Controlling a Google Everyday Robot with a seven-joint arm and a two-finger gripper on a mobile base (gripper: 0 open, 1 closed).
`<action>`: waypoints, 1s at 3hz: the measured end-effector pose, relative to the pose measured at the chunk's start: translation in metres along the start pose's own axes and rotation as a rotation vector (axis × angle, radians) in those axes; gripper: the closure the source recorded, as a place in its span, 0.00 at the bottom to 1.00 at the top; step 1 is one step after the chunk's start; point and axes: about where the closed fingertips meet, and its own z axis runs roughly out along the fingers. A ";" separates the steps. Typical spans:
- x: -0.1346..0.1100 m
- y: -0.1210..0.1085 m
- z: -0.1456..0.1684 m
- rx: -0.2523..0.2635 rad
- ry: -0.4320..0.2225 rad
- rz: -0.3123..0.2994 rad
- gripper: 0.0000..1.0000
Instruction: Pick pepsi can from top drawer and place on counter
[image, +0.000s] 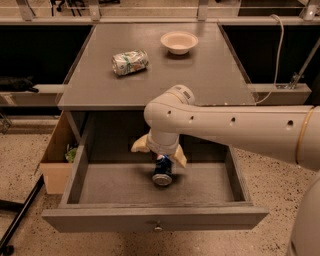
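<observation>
Claw (159, 154) hangs open astride the pepsi can (162, 174) in the top drawer (100, 186). We'd close squarely before lifting to the desk (210, 75).

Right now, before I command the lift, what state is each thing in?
top drawer: pulled open.
pepsi can: in the drawer, tipped, silver end toward the camera.
gripper: down inside the drawer, at the can.
crushed can: on its side on the counter.
bowl: upright on the counter, looks empty.
cardboard box: open-topped, beside the drawer's left side.
</observation>
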 end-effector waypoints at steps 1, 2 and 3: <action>-0.014 0.011 0.013 -0.057 -0.010 -0.027 0.00; -0.014 0.011 0.013 -0.057 -0.010 -0.027 0.00; -0.014 0.011 0.013 -0.057 -0.010 -0.027 0.18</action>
